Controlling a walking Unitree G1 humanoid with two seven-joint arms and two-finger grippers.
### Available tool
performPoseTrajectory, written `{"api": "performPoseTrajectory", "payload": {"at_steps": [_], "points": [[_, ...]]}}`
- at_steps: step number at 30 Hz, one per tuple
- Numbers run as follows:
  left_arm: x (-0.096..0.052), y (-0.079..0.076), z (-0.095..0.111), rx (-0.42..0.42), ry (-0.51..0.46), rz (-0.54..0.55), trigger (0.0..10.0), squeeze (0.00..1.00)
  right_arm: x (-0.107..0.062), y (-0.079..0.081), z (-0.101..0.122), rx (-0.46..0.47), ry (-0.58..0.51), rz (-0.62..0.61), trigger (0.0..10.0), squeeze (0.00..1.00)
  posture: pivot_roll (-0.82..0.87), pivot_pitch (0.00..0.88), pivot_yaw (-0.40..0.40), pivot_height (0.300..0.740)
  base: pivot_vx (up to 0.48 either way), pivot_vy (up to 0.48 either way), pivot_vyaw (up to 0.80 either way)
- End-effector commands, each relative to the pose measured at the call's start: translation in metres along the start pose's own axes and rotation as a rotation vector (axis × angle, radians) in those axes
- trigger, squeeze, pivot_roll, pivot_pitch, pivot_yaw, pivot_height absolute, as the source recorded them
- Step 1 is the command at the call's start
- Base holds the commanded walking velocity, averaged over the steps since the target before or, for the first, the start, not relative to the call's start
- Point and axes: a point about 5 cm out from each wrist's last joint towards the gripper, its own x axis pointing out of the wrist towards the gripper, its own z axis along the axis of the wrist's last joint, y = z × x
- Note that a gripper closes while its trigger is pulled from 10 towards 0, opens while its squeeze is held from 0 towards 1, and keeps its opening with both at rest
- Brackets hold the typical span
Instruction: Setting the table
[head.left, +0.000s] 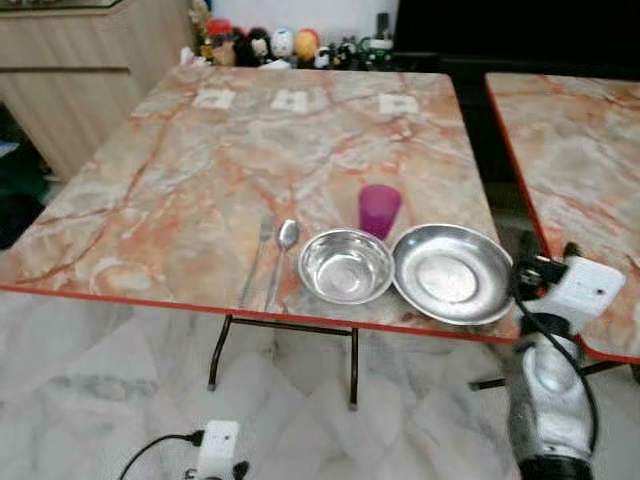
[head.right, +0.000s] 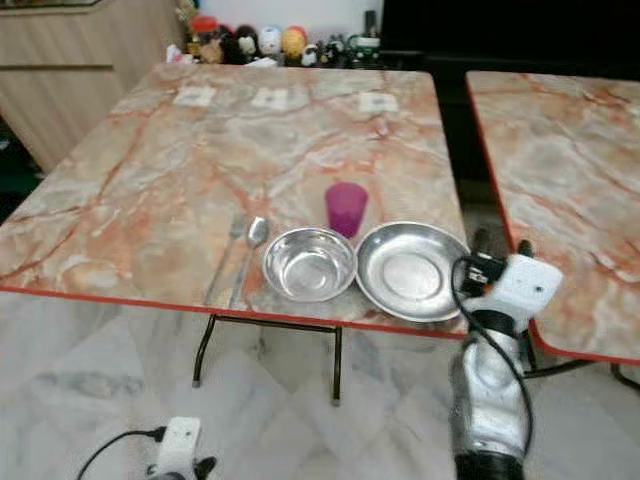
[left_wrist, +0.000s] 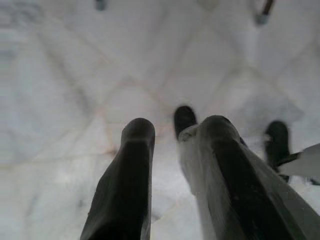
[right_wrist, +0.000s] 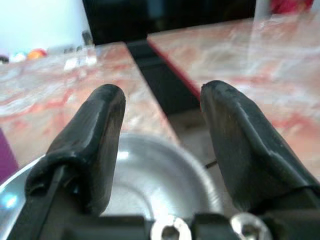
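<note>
A marble-patterned table (head.left: 180, 190) was observed on pale marble floor (head.left: 90, 390), a second table (head.left: 580, 130) beside it. Fork (head.left: 258, 258), spoon (head.left: 282, 255), steel bowl (head.left: 346, 266), steel plate (head.left: 452, 273) and purple cup (head.left: 379, 209) were laid near the front edge. The right gripper (right_wrist: 162, 145) was held open beside the plate; the left gripper (left_wrist: 172, 165), fingers apart, was pointed at the floor.

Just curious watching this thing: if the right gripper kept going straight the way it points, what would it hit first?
Probably the steel plate: the open right gripper points low across its rim.
</note>
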Motion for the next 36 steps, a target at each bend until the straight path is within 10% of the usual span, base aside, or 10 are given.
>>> {"api": "performPoseTrajectory", "payload": {"at_steps": [1,16,36], "points": [[-0.001,-0.006,-0.009,-0.002,0.032,-0.015,10.0,0.00,0.000,-0.012,0.005,0.018,-0.001,-0.051,10.0,0.00,-0.11,0.094,0.009,0.740,0.000,0.000,0.00],[-0.001,-0.004,-0.009,0.007,0.032,-0.014,10.0,0.00,-0.020,-0.030,0.004,0.228,0.160,-0.116,10.0,0.00,-0.12,0.099,0.010,0.740,0.000,0.000,0.00],[-0.001,-0.003,-0.008,0.025,0.032,-0.016,10.0,0.00,0.005,-0.030,-0.021,0.299,0.393,-0.094,10.0,0.00,-0.10,0.099,0.016,0.740,0.000,0.000,0.00]]}}
